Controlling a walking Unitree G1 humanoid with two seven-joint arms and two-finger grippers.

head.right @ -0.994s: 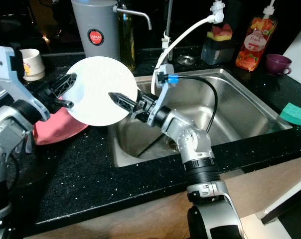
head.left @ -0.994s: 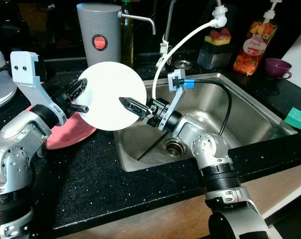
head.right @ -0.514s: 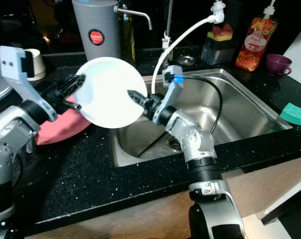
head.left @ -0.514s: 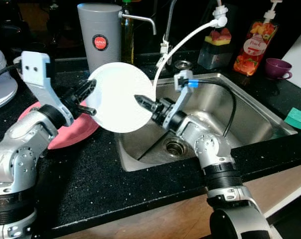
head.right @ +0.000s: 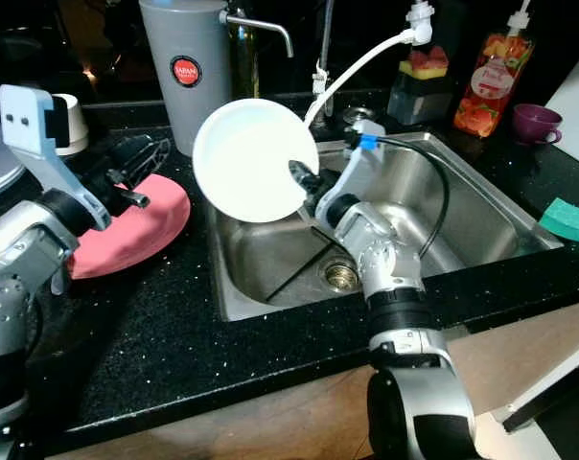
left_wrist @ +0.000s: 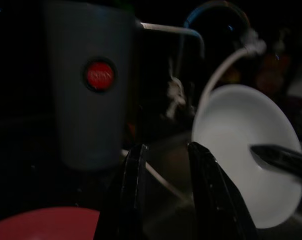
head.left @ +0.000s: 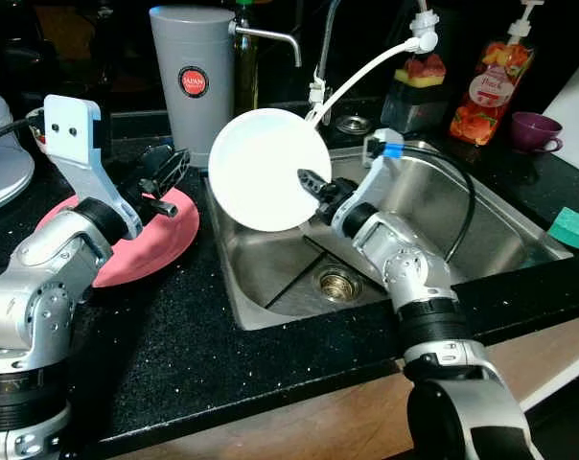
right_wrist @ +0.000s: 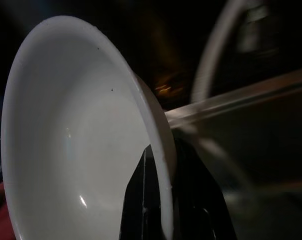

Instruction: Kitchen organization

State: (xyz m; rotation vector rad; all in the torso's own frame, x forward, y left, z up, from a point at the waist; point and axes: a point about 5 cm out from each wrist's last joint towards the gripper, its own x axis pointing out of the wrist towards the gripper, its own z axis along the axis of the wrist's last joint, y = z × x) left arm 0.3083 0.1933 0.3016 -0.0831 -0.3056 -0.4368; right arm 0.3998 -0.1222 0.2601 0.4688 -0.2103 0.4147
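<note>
My right claw (head.left: 307, 178) is pinching the rim of the white plate (head.left: 268, 169), with one finger on each side of the edge. I hold the plate tilted up in the air over the left end of the steel sink (head.left: 481, 216), and the plate touches nothing else. My left claw (head.left: 171, 172) holds nothing. Its two fingers (left_wrist: 132, 190) sit a little apart, and it hangs over the pink plate (head.left: 141, 249). The pink plate lies flat on the black tabletop (head.left: 174, 335), left of the sink. A tall grey canister (head.left: 192, 81) with a round red label stands behind it. A purple cup (head.left: 534, 129) and a green sponge (head.left: 572, 228) sit on the far right.
</note>
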